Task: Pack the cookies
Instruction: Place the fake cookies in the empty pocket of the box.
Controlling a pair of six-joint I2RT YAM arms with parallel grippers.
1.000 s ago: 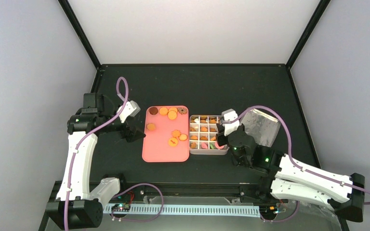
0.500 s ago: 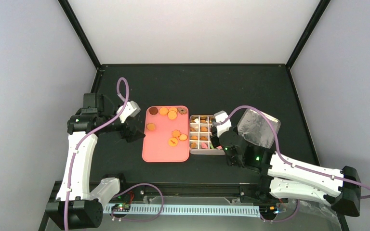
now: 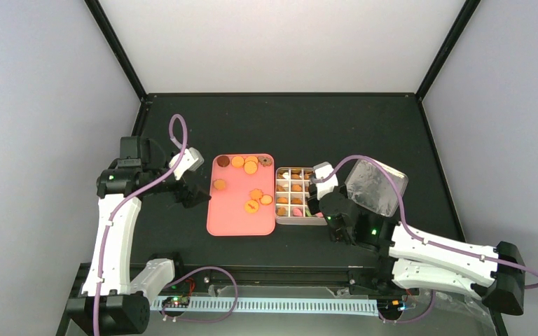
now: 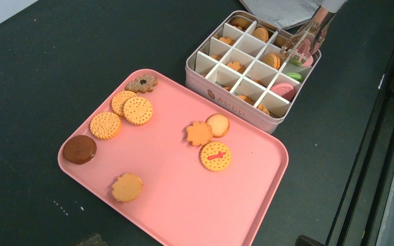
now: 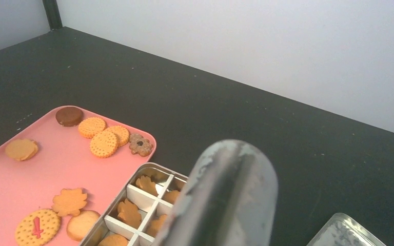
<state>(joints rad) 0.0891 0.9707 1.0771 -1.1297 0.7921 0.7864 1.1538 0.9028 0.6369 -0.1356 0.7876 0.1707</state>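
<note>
While nine cookies (image 4: pixel 128 110) lie loose on a pink tray (image 4: pixel 184 205), others sit in the tin (image 4: pixel 236 105) touching it. They look light, thin and brittle, so pinch gently across the edges. Right gripper (image 3: pixel 322 192) clamps metal tongs (image 4: pixel 308 36) over the tin; left gripper (image 3: pixel 201 197) gapes wide beside the tray.

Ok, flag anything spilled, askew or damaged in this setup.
Nothing stands out. The loose cookies all sit on the pink tray, a few overlapping, none spilled off it. The tin sits upright beside it, its lid lying off to one side.
</note>
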